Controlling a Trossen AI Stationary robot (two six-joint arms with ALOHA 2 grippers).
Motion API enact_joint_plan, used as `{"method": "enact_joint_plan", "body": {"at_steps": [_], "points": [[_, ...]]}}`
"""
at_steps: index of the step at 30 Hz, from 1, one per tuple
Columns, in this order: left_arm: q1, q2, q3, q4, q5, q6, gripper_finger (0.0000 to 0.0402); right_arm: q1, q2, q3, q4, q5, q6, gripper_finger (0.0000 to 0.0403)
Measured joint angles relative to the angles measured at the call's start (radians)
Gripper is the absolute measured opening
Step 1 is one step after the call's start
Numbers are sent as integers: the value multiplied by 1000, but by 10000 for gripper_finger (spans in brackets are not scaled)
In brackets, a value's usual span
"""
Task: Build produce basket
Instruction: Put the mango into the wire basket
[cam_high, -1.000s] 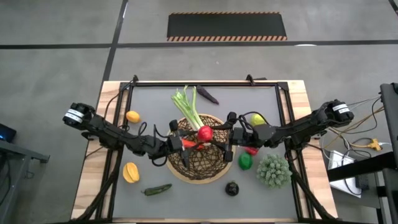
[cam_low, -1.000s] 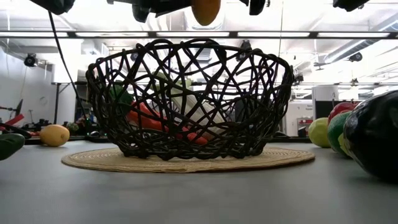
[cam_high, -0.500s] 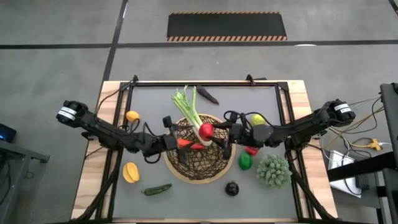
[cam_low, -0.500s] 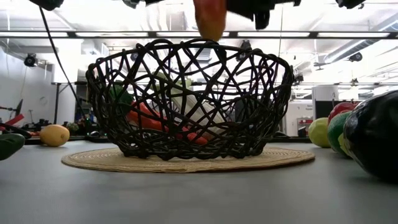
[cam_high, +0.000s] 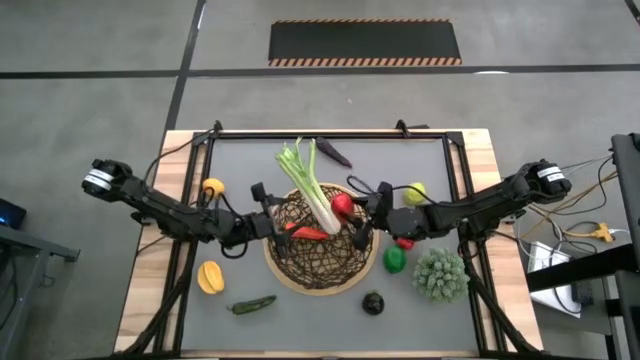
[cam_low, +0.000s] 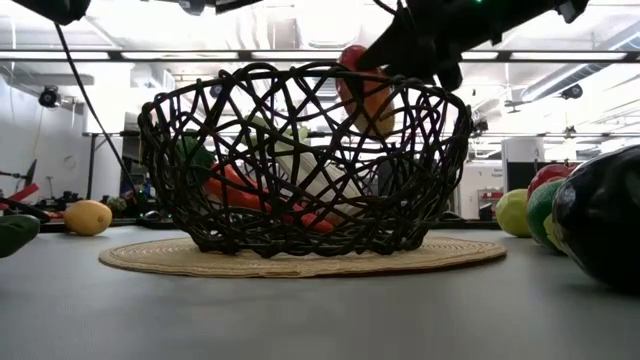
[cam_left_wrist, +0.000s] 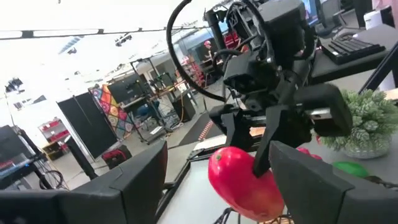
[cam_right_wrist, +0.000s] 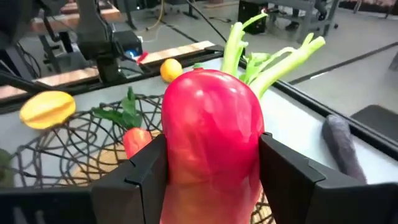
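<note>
At frame centre sits the basket (cam_high: 322, 245), leek (cam_high: 312, 190) and carrot (cam_high: 306, 232) inside. Our right pincer (cam_high: 356, 218) grips a red-and-yellow mango (cam_high: 342, 206) over its upper-right rim; we should lower it before releasing. The left pincer (cam_high: 262, 205) waits open at centre-left.

I see my right tool (cam_high: 352, 218) with its red-and-yellow mango (cam_high: 342, 205) blocking the basket (cam_high: 320, 268) at 2 o'clock; leek (cam_high: 312, 188) crowds 12, left tool (cam_high: 262, 208) 9. The 6 o'clock side lies open.
</note>
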Motion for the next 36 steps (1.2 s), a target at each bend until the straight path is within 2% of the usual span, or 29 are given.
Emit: {"method": "enact_joint_plan", "body": {"at_steps": [3, 8, 14, 19, 26, 36], "points": [[0, 0, -2, 29, 0, 44, 263, -1, 0, 0, 40, 0, 24, 196], [0, -3, -8, 173, 0, 173, 263, -6, 29, 0, 168, -4, 37, 196], [0, -20, -51, 310, -1, 261, 263, -10, 166, 3, 393, -6, 35, 196], [0, -49, -99, 325, -17, 262, 263, -13, 296, 54, 528, 33, 34, 196], [0, -106, -135, 322, -25, 236, 263, -13, 431, 202, 520, 90, 12, 196], [-1, -174, -180, 326, -25, 227, 263, -16, 524, 392, 246, 192, 65, 196]]}}
